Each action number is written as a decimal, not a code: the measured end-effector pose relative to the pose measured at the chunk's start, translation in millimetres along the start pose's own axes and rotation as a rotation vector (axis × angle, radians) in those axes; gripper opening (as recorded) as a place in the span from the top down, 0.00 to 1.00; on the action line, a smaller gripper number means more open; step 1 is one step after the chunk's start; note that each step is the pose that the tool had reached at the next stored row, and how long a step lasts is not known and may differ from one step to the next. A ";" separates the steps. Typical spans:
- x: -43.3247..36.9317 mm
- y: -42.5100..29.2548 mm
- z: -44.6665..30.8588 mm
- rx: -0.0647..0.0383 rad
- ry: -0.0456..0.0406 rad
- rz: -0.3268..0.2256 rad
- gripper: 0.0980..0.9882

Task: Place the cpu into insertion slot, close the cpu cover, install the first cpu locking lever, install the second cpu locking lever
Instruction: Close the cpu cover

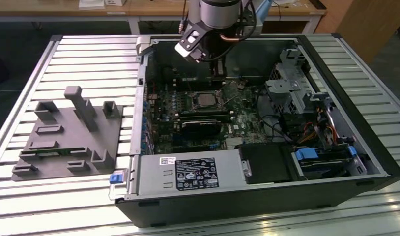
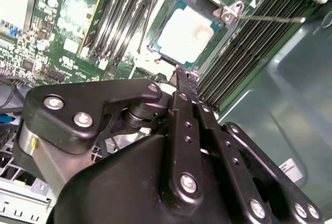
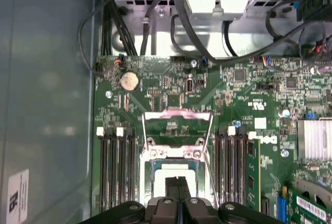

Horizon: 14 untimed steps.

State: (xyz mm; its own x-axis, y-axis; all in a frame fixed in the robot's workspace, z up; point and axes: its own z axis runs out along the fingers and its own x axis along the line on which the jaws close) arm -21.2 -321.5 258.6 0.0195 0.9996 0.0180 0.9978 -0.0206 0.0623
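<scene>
The cpu (image 1: 205,101) lies flat in the insertion slot (image 2: 179,6), in the middle of the open computer box (image 1: 252,196). At the exterior view's left, a grey holder (image 1: 62,142) rests on the table (image 1: 88,54). The gripper (image 3: 178,182) hangs just above the cpu, its fingers (image 3: 172,189) pressed together with nothing between them. The cpu cover (image 3: 176,114) stands open beside the insertion slot. Coloured wires (image 1: 315,130) sit at the exterior view's right

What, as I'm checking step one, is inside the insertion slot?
The pale-topped cpu lies in the insertion slot. Anything beneath it is covered; in the first wrist view the gripper hides one edge.
</scene>
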 end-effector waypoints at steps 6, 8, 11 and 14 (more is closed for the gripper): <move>0.2 9.5 0.6 0.000 0.0001 0.000 0.99; 0.2 12.2 0.8 0.000 0.0000 0.000 0.99; 0.3 15.6 1.0 0.000 0.0000 0.000 0.99; 0.4 18.8 1.2 0.000 0.0000 0.000 0.99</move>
State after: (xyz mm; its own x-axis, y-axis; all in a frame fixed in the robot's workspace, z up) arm -2.4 -321.5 258.6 0.0195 0.9996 0.0180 0.9978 -0.0206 0.0623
